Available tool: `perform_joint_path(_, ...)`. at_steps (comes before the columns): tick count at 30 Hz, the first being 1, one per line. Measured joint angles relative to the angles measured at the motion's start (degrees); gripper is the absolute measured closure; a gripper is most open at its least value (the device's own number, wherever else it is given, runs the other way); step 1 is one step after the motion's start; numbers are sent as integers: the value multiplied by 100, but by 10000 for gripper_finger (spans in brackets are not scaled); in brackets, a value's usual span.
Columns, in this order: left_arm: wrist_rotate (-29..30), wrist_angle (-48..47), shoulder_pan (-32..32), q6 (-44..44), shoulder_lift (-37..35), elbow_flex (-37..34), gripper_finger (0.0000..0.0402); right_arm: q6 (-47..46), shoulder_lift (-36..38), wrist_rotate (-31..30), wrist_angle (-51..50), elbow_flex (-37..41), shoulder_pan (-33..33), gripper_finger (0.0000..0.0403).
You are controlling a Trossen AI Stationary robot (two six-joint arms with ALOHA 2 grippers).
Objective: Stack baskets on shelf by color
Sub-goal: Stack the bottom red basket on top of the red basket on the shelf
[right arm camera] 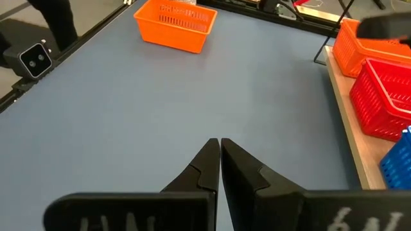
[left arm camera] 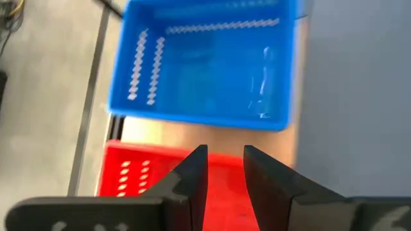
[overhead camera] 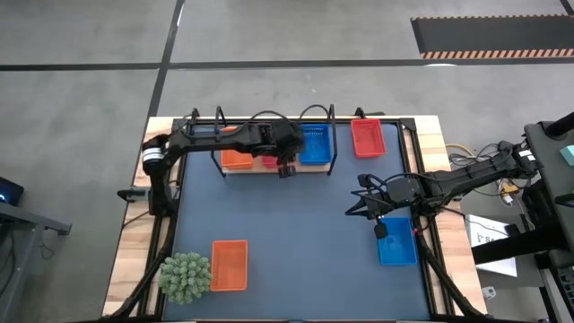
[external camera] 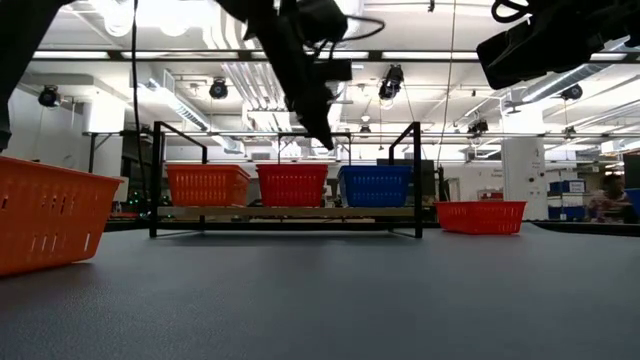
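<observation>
The shelf [overhead camera: 273,169] is a light wooden board in a black wire frame, and it stands at the far edge of the bench [overhead camera: 134,242], on the dark-blue mat [overhead camera: 296,233]. Three small baskets with mesh walls sit on it in a row: an orange basket [external camera: 207,184] on the left, a red basket [external camera: 292,184] in the middle and a blue basket [external camera: 374,185] on the right. In the left wrist view the blue one looks empty and its walls are pierced with small holes.

Another red basket [overhead camera: 368,137] lies just beside the right end of the shelf. A second orange basket [overhead camera: 229,266] rests on the mat near the front, close to a green spiky plant ball [overhead camera: 185,277]. A second blue basket [overhead camera: 397,240] lies at the right edge of the mat.

The left tool [left arm camera: 223,168] hangs over the red basket on the shelf; its fingers are a little spread and they pinch nothing. The right tool [right arm camera: 219,157] is well above the mat, just beside the second blue basket, with its fingers pressed together and holding nothing.
</observation>
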State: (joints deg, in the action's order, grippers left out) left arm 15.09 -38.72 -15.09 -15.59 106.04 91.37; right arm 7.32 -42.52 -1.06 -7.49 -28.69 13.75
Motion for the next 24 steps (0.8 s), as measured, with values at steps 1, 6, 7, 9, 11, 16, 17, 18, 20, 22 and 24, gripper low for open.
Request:
perform_joint_path(1,13,61,-75,5,0,-64,318,2,0,-1,0,0,0,394)
perform_joint_path(6,226,164,-397,160,0,-385,340,5,1,-1,-7,0,1,394)
perform_joint_path(7,267,172,-454,201,0,-411,348,11,0,-2,-7,0,0,394)
perform_joint_path(9,321,182,-543,304,-2,-465,366,21,0,-2,-9,0,1,394)
perform_joint_path(11,342,174,-605,325,-2,-530,385,24,0,0,-9,0,1,394)
perform_joint_path(16,740,158,-681,413,0,-669,397,22,1,-2,-39,0,1,394)
perform_joint_path(17,772,104,-700,421,0,-703,396,21,0,0,-49,0,1,394)
perform_joint_path(18,778,41,-711,439,0,-735,396,21,2,-2,-67,0,0,394)
perform_joint_path(20,798,-80,-733,476,0,-776,396,21,2,0,-79,0,0,394)
perform_joint_path(22,798,-186,-732,480,0,-817,396,21,2,-2,-77,0,0,394)
perform_joint_path(24,793,-281,-734,505,0,-824,396,24,0,-2,-81,0,1,394)
